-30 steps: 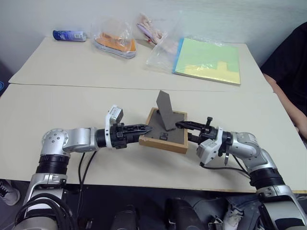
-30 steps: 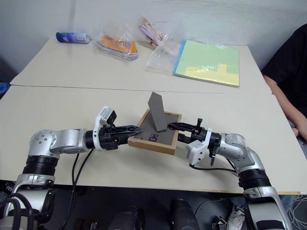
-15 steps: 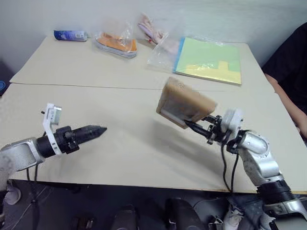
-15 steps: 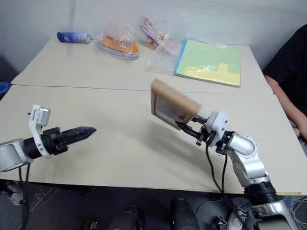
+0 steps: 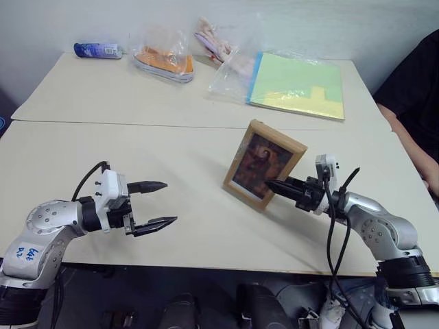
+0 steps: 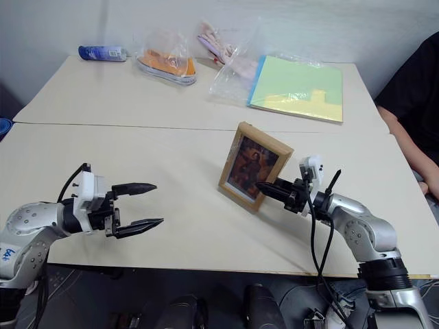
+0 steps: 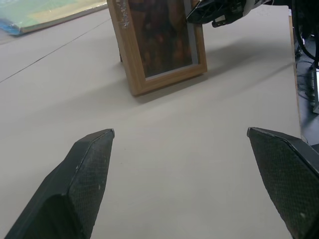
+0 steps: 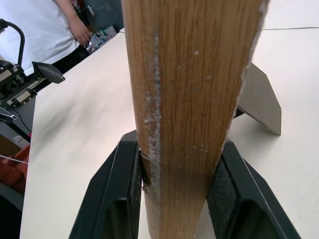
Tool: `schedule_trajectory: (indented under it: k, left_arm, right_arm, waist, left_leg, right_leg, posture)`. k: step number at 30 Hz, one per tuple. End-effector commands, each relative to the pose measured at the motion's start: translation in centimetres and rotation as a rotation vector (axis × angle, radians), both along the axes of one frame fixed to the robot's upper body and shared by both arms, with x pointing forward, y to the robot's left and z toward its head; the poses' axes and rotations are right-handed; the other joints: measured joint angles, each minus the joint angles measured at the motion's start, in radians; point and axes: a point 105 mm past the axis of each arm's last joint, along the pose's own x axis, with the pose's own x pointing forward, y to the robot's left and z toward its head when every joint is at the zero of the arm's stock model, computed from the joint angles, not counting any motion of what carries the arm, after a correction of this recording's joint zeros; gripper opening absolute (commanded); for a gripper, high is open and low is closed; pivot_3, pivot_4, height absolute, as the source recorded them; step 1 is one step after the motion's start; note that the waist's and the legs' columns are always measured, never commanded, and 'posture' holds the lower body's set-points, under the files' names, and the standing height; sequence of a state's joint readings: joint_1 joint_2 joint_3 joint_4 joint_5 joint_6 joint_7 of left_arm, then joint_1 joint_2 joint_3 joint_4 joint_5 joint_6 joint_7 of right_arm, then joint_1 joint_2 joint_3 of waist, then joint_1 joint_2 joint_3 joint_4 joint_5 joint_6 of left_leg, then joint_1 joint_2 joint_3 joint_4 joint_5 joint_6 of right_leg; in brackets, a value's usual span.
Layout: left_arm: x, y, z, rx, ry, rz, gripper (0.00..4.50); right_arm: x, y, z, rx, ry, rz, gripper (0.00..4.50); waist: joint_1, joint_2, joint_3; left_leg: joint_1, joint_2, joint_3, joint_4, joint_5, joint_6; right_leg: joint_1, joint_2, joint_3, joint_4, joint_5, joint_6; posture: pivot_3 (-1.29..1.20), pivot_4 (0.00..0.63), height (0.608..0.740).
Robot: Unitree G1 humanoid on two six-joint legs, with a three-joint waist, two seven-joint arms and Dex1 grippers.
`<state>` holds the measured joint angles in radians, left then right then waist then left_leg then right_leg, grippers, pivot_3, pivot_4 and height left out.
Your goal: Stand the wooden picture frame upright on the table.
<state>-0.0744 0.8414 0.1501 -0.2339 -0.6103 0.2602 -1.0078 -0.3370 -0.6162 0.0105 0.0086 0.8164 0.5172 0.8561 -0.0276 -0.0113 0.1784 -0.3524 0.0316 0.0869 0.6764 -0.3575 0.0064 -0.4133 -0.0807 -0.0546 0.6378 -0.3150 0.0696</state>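
The wooden picture frame (image 5: 263,164) stands upright on the table (image 5: 185,164), right of centre, its dark brownish picture facing me. Its lower edge (image 7: 167,78) rests on the tabletop and its fold-out stand (image 8: 256,99) reaches the table behind it. My right gripper (image 5: 271,184) is shut on the frame's right side edge (image 8: 184,99), one finger (image 8: 114,199) on each face. My left gripper (image 5: 171,201) hovers over the table well to the left of the frame, open and holding nothing, its fingers (image 7: 89,174) spread wide and pointing at the frame.
A green-yellow paper pad (image 5: 296,86), plastic bags (image 5: 164,62) and a blue bottle (image 5: 99,50) lie on the far half beyond the seam (image 5: 137,124). A person in a dark sleeve (image 5: 415,103) sits at the right edge.
The frame lay face down between both grippers; my right gripper has lifted it, turned it and set it upright. My left gripper has let go, pulled away to the left and opened wide.
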Motion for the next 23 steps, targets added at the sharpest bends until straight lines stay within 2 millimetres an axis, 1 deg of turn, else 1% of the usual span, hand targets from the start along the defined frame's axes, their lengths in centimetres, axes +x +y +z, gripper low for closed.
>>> schedule_trajectory:
  k: [1,2,3,4,6,7,9,11,13,14,15,16,18,20,22,23]
  left_arm:
    - [0.2,0.5,0.6,0.021,-0.039,0.014,4.50]
    - [0.3,0.6,0.6,0.021,-0.041,0.022,4.50]
    - [0.4,0.8,0.6,0.021,-0.039,0.029,4.50]
    - [0.4,0.9,0.5,0.023,-0.037,0.034,4.50]
    - [0.6,1.3,0.3,0.030,-0.035,0.051,4.50]
    - [0.6,1.4,0.3,0.029,-0.031,0.057,4.50]
    - [0.7,1.8,0.2,0.027,-0.018,0.077,4.50]
    - [0.5,2.7,-0.3,0.045,-0.004,0.103,4.50]
    - [0.1,3.6,-1.1,0.073,0.015,0.125,4.50]
    - [-0.1,4.3,-1.6,0.098,0.019,0.150,4.50]
    - [-0.3,4.8,-1.9,0.108,0.021,0.165,4.50]
    - [-0.7,5.6,-2.5,0.127,0.024,0.191,4.50]
    - [-1.3,6.6,-3.2,0.153,0.028,0.226,4.50]
    - [-2.1,7.2,-3.7,0.164,0.039,0.245,4.50]
    - [-2.6,7.8,-4.1,0.170,0.034,0.280,4.50]
    - [-2.8,7.9,-4.1,0.171,0.028,0.292,4.50]
  right_arm:
    - [0.6,-0.4,-2.2,-0.071,0.048,-0.072,1.28]
    - [0.8,-0.3,-1.9,-0.077,0.019,-0.082,1.28]
    - [0.6,-0.2,-1.7,-0.066,0.038,-0.071,1.28]
    - [0.2,0.2,-1.2,-0.063,0.000,-0.036,1.28]
    - [-0.3,0.3,-0.9,-0.072,-0.007,-0.014,2.00]
    - [-0.4,0.3,-0.7,-0.081,-0.027,-0.005,2.23]
    - [-0.6,-0.3,-0.3,-0.112,-0.085,-0.016,2.88]
    - [-0.8,-1.4,0.4,-0.114,-0.134,-0.044,3.59]
    - [-1.4,-2.7,0.9,-0.134,-0.179,-0.048,4.24]
    - [-1.8,-3.5,1.2,-0.151,-0.216,-0.055,4.47]
    - [-2.3,-4.4,1.3,-0.182,-0.259,-0.056,4.47]
    - [-3.1,-5.4,1.0,-0.265,-0.339,-0.041,4.47]
    - [-4.6,-6.5,0.1,-0.414,-0.469,0.019,4.47]
    - [-5.6,-7.5,-0.6,-0.508,-0.564,0.058,4.47]
    - [-6.2,-8.3,-1.1,-0.563,-0.614,0.077,4.47]
    - [-6.2,-8.7,-1.4,-0.562,-0.598,0.070,4.47]
  waist:
    - [-0.002,-0.002,-0.001]
    - [-0.004,-0.003,-0.002]
    - [-0.005,-0.003,-0.002]
    - [-0.005,-0.003,-0.002]
    - [-0.004,-0.003,-0.002]
    - [-0.002,-0.002,-0.001]
    - [0.000,-0.001,-0.001]
    - [0.000,-0.001,-0.001]
    - [0.000,-0.001,-0.001]
    - [0.001,-0.001,-0.001]
    - [0.001,-0.001,-0.001]
    - [0.002,-0.001,-0.001]
    - [0.002,-0.001,-0.001]
    - [0.001,-0.001,-0.001]
    - [0.000,-0.001,-0.001]
    - [0.000,-0.001,-0.001]
  left_leg:
    - [0.000,0.000,0.000,0.000,0.000,0.000]
    - [0.001,0.000,0.000,0.000,0.000,0.000]
    - [0.001,0.000,0.000,0.000,0.000,0.000]
    - [0.001,0.000,0.000,0.000,0.000,0.000]
    - [0.001,0.000,0.000,0.000,0.000,0.000]
    - [0.001,0.000,0.000,0.000,0.000,0.000]
    - [-0.001,0.000,0.000,0.000,0.000,0.000]
    - [-0.003,0.000,0.000,0.000,0.000,0.000]
    - [-0.003,0.000,0.000,0.000,0.000,0.000]
    - [-0.003,0.000,0.000,0.000,0.000,0.001]
    - [-0.003,0.000,0.001,0.000,-0.001,0.001]
    - [-0.003,0.000,0.001,0.000,-0.001,0.001]
    - [-0.002,0.000,0.001,-0.001,-0.001,0.002]
    - [-0.001,0.000,0.001,-0.001,-0.002,0.002]
    - [0.001,0.000,0.001,-0.001,-0.002,0.002]
    - [0.001,0.000,0.002,-0.002,-0.002,0.002]
  right_leg:
    - [0.000,0.000,0.000,0.000,0.000,0.000]
    - [0.000,0.000,0.000,0.000,0.000,0.000]
    - [0.000,0.000,0.000,0.000,0.000,0.000]
    - [0.001,0.000,0.001,0.001,0.000,0.000]
    - [0.000,0.000,0.001,0.001,0.000,0.000]
    - [0.000,0.000,0.001,0.001,0.000,0.000]
    - [-0.002,0.000,0.001,0.001,0.000,0.000]
    - [-0.003,0.000,0.000,0.001,0.000,0.000]
    - [-0.003,0.000,0.000,0.003,0.000,0.001]
    - [-0.003,0.000,0.000,0.002,0.000,0.001]
    - [-0.003,0.000,0.000,0.002,0.000,0.001]
    - [-0.003,0.000,0.000,0.000,0.000,0.001]
    - [-0.002,0.000,0.000,-0.003,0.000,0.001]
    - [0.000,0.000,0.000,-0.003,0.000,0.001]
    - [0.001,0.000,0.000,-0.004,0.001,0.001]
    - [0.001,0.000,0.001,-0.003,0.001,0.001]
  posture:
    - [0.00,0.150,0.740]
    - [0.00,0.150,0.740]
    - [0.00,0.150,0.740]
    - [0.00,0.150,0.740]
    - [0.00,0.150,0.740]
    - [0.00,0.150,0.740]
    - [0.00,0.150,0.740]
    - [0.00,0.150,0.740]
    - [0.00,0.150,0.740]
    - [0.00,0.150,0.740]
    - [0.00,0.150,0.740]
    - [0.00,0.150,0.740]
    - [0.00,0.150,0.740]
    - [0.00,0.150,0.740]
    - [0.00,0.150,0.740]
    - [0.00,0.150,0.740]
